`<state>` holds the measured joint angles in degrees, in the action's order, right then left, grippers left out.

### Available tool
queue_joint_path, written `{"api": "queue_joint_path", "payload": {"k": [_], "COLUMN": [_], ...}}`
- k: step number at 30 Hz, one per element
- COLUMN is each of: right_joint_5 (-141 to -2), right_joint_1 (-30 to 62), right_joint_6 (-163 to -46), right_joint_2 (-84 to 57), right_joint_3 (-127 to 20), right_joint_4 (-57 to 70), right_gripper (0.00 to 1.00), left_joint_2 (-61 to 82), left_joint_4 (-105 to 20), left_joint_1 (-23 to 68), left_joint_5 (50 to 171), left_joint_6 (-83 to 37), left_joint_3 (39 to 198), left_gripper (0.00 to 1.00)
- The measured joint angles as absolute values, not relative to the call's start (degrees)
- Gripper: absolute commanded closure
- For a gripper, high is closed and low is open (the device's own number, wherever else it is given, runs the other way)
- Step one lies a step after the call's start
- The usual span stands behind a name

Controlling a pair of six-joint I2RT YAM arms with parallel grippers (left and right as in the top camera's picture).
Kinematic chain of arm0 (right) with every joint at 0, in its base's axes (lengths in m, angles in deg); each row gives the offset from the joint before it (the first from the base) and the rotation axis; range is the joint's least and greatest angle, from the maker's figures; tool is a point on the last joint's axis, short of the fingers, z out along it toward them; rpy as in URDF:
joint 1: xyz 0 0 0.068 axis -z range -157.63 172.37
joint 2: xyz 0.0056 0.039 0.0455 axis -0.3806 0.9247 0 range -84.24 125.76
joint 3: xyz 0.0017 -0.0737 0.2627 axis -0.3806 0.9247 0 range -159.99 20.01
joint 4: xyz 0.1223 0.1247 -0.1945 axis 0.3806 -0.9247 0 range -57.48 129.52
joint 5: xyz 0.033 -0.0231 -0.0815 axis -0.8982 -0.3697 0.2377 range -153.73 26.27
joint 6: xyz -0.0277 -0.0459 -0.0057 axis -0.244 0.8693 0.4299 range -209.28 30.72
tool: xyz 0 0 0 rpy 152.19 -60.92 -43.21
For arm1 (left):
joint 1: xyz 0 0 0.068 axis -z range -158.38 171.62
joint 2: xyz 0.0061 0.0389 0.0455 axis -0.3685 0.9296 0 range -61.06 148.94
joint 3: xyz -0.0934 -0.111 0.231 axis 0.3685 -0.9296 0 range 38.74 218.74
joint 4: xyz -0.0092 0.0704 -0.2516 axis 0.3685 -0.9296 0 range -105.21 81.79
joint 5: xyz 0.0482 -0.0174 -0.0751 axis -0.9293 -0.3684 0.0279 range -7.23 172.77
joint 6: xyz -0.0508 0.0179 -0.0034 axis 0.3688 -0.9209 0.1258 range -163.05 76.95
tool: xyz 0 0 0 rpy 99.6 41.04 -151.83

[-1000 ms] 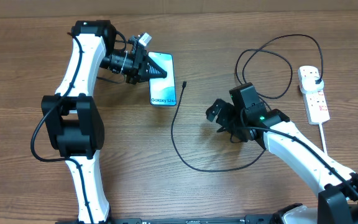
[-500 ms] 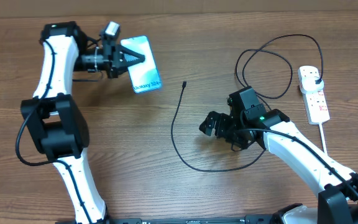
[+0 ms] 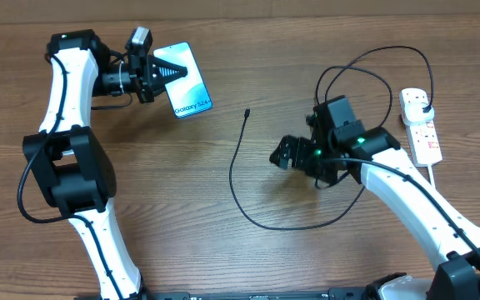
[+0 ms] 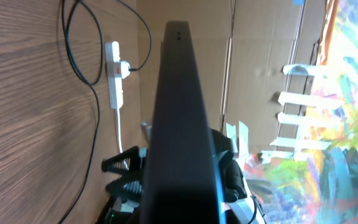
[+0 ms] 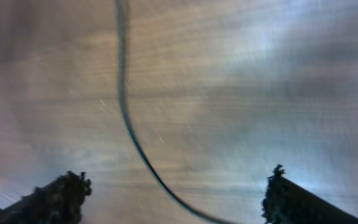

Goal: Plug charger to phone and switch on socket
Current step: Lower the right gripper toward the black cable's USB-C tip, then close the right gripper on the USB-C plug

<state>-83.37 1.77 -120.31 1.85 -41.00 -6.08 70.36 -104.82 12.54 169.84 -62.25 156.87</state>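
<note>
My left gripper (image 3: 167, 73) is shut on the phone (image 3: 187, 83), a slim phone with a turquoise screen, held tilted above the table at the back left. In the left wrist view the phone's black edge (image 4: 180, 124) fills the middle. The charger's thin black cable (image 3: 233, 179) curves across the table, its connector tip (image 3: 247, 112) lying free right of the phone and its white plug (image 3: 424, 103) in the white socket strip (image 3: 422, 129) at the far right. My right gripper (image 3: 283, 156) is open above the table, right of the cable's curve. The cable (image 5: 132, 134) runs below its fingers (image 5: 176, 199).
The socket's white cord (image 3: 438, 185) runs toward the front right. The cable loops (image 3: 365, 79) behind my right arm. In the left wrist view the socket strip (image 4: 114, 71) and cardboard walls show beyond the table's edge.
My left gripper lifted the phone higher and carried it left and back, tilting it. My right gripper shifted slightly and stayed open over the cable.
</note>
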Motion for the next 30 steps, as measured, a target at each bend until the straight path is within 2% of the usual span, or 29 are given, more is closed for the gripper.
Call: {"api": "queue_joint_path", "payload": {"k": [10,25,30], "right_joint_5": [-84.38,-86.8,-87.68], "right_joint_1": [2.38,2.4,2.4], "right_joint_6": [-121.99,-123.56,-125.27], "right_joint_2": [3.66,23.96,27.92], "right_joint_3": [-45.92,-67.56,-70.66], "right_joint_4": [-1.58,-3.61,-2.85], "right_gripper": [0.21,0.38,0.41], "left_joint_2": [70.36,70.36,70.36], "left_joint_4": [-104.82,-104.82,-103.97], "left_joint_1": [8.7,10.2,11.93], "left_joint_5": [170.25,170.27,170.25], "left_joint_6": [-60.99,-60.99,-60.99], "left_joint_3": [156.87,156.87,156.87], "left_gripper": [0.96,0.95,0.96]}}
